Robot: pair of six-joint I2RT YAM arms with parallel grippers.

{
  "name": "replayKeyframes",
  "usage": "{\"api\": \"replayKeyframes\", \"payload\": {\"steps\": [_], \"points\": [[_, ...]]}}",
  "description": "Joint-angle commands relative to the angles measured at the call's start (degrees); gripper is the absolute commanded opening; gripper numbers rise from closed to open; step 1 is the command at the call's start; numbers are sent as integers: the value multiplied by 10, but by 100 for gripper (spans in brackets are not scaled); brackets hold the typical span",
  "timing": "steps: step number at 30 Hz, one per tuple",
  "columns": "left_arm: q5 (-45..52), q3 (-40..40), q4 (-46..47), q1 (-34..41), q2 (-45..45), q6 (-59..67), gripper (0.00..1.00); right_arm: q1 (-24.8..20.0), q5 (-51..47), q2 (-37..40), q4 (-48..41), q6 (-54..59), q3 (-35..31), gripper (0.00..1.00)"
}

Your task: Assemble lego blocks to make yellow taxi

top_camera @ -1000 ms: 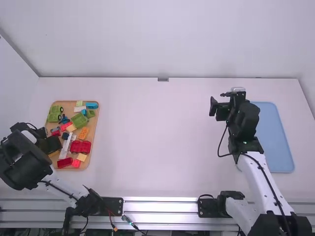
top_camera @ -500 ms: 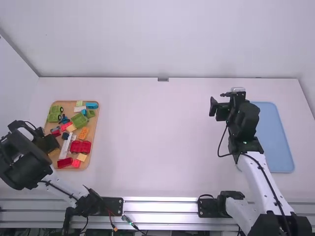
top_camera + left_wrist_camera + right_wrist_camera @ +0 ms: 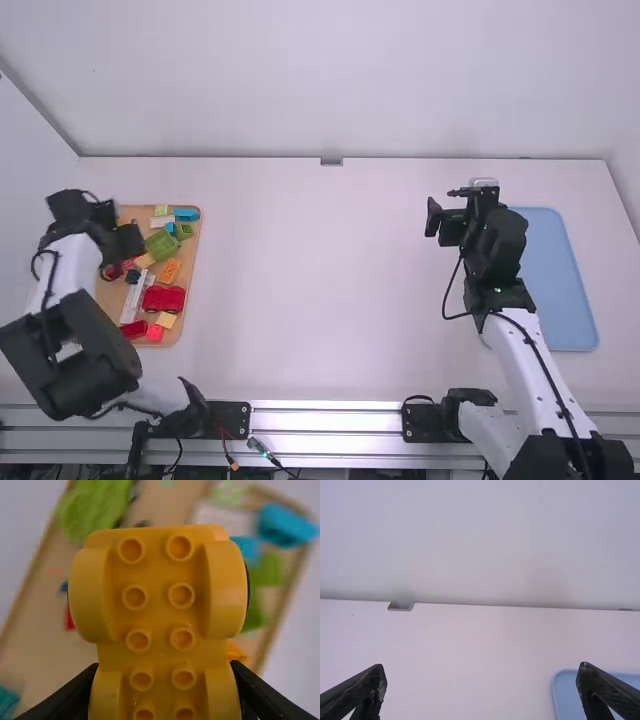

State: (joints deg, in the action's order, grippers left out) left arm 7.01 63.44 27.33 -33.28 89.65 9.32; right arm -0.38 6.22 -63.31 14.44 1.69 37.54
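Observation:
Over the left part of the wooden tray [image 3: 190,262] hangs my left gripper [image 3: 128,242], its fingertips hidden there. In the left wrist view a yellow car base with studs and wheel arches [image 3: 157,600] is held between the fingers of my left gripper [image 3: 165,690], close to the camera. My right gripper [image 3: 445,220] is above the table beside the blue tray; in the right wrist view my right gripper [image 3: 482,680] stands wide open with nothing between its fingers.
The wooden tray holds several loose blocks, among them a red car base [image 3: 163,299], a green block [image 3: 161,245] and an orange block [image 3: 169,271]. A light blue tray [image 3: 565,290] lies at the right, partly behind the right arm.
My left gripper has moved up the picture and slightly right, off the tray's lower left part, now covering the green car base. The right arm has stayed still.

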Motion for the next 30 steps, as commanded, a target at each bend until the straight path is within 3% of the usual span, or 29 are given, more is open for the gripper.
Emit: {"api": "replayKeyframes", "payload": {"steps": [1,2,5,7,10,13,22,26,30], "points": [[12,-46,-18,102,-66,68,13,0,0,-3,1,-2,22,99],[28,-70,-40,164,-95,116,12,0,0,-3,1,-2,22,99],[59,-98,-47,252,-127,214,12,0,0,-3,-1,-2,22,99],[75,-116,-41,350,-139,290,22,0,0,-3,-3,-2,22,99],[51,-122,-30,440,-132,319,30,0,0,-3,-5,-2,22,99],[-16,-117,-41,530,-88,327,31,0,0,4,-19,-2,22,99],[-53,-2,18,630,108,402,18,0,0,48,-53,-2,22,99],[-67,61,63,645,184,407,17,0,0,68,-65,-2,22,99],[-12,93,85,645,223,443,20,0,0,80,-75,-2,22,99]]}}
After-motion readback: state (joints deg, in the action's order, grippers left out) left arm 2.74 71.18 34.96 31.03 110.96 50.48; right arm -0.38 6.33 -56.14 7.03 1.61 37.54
